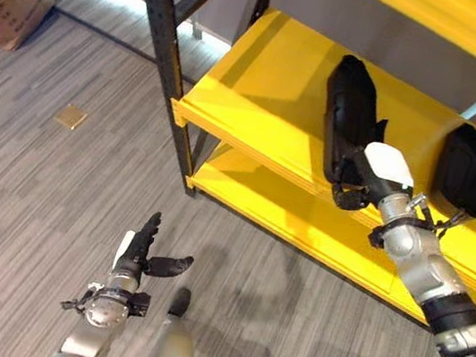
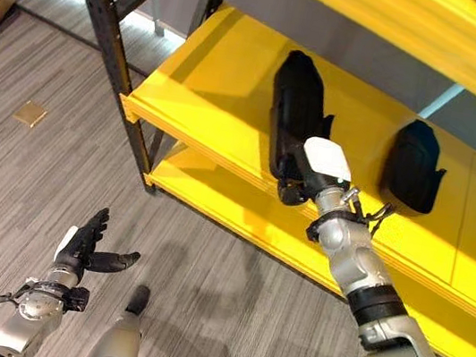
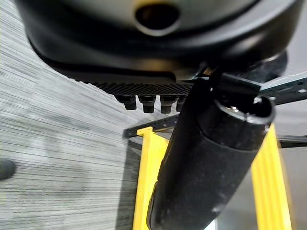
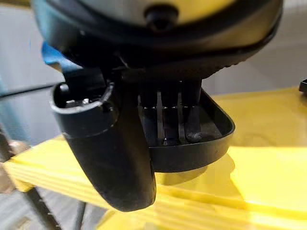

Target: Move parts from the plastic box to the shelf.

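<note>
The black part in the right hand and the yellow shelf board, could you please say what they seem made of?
Black part in the right hand: likely moulded plastic, matte, a thin-walled hollow shell in the right wrist view. Yellow shelf board: smooth, glossy, reflects light; painted metal or coated board, unclear.

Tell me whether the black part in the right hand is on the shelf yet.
Not yet: the black part is above the yellow shelf, with the right hand gripping its near end.

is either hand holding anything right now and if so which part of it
The right hand holds a black part by its near end, fingers inside its hollow, above the yellow shelf. The left hand is open, empty.
</note>
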### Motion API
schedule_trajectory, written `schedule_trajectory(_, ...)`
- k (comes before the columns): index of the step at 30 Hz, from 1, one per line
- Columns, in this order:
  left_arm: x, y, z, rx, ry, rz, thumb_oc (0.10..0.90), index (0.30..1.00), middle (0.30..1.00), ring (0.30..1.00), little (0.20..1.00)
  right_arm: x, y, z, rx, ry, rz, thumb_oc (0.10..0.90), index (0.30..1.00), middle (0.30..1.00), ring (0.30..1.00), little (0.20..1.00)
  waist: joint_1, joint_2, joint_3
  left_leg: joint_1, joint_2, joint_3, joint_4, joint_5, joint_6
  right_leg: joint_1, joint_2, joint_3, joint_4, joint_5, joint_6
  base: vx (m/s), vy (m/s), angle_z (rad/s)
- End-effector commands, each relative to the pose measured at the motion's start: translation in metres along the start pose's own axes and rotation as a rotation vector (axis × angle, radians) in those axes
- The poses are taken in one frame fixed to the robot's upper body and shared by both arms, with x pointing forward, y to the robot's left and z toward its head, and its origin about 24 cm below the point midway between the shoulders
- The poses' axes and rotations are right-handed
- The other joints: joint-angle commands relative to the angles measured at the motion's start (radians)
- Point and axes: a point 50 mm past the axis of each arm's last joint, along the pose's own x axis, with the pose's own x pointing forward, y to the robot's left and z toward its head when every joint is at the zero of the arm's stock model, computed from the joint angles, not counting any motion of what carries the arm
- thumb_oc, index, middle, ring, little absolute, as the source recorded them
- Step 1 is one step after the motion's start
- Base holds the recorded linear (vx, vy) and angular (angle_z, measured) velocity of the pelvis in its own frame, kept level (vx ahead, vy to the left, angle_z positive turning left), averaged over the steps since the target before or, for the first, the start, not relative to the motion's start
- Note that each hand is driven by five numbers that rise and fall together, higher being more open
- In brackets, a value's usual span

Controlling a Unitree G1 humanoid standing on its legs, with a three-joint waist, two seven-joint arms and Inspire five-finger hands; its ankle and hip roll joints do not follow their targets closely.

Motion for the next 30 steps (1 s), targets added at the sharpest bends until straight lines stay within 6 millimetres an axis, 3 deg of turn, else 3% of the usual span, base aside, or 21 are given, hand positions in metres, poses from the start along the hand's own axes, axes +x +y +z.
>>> schedule_trajectory(1, 0.013, 0.001, 0.056, -0.071, -0.262, -0.001, 0.9, 1.0, 1.0, 1.0, 1.0, 0.024, -0.099, 0.034, -0.028, -0.138, -0.354, 0.4, 0.3, 0.3, 0.3, 0.3, 0.018, 0.016, 0.001, 0.09, 0.016, 0.035, -0.047, -0.092, 0.06, 0.011, -0.039, -0.005, 0.084, 0.084, -0.006, 0.03, 0.01, 0.09)
schedule_trajectory(8, 0.014, 0.001, 0.059, -0.095, -0.274, -0.007, 0.9, 1.0, 1.0, 1.0, 1.0, 0.039, -0.136, 0.033, -0.043, -0.081, -0.421, 0.4, 0.3, 0.3, 0.3, 0.3, 0.043, 0.032, 0.033, 0.054, 0.01, 0.024, -0.047, -0.083, 0.065, -0.014, -0.044, -0.018, 0.082, 0.101, -0.005, 0.03, 0.011, 0.11)
schedule_trajectory(15, 0.016, -0.009, 0.064, -0.129, -0.287, -0.033, 0.9, 1.0, 1.0, 1.0, 1.0, 0.047, -0.152, 0.027, -0.011, -0.02, -0.441, 0.4, 0.3, 0.3, 0.3, 0.3, 0.055, 0.061, 0.059, 0.016, -0.002, 0.016, -0.042, -0.075, 0.066, -0.03, -0.053, -0.032, 0.074, 0.101, -0.007, 0.01, 0.006, 0.02)
schedule_trajectory(30, 0.021, -0.023, 0.071, -0.177, -0.295, -0.05, 0.9, 1.0, 1.0, 1.0, 1.0, 0.053, -0.122, 0.01, 0.166, 0.104, -0.408, 0.4, 0.3, 0.3, 0.3, 0.3, 0.042, 0.095, 0.077, -0.007, -0.01, 0.016, -0.019, -0.083, 0.073, -0.048, -0.061, -0.025, 0.083, 0.107, -0.008, 0.0, 0.0, 0.0)
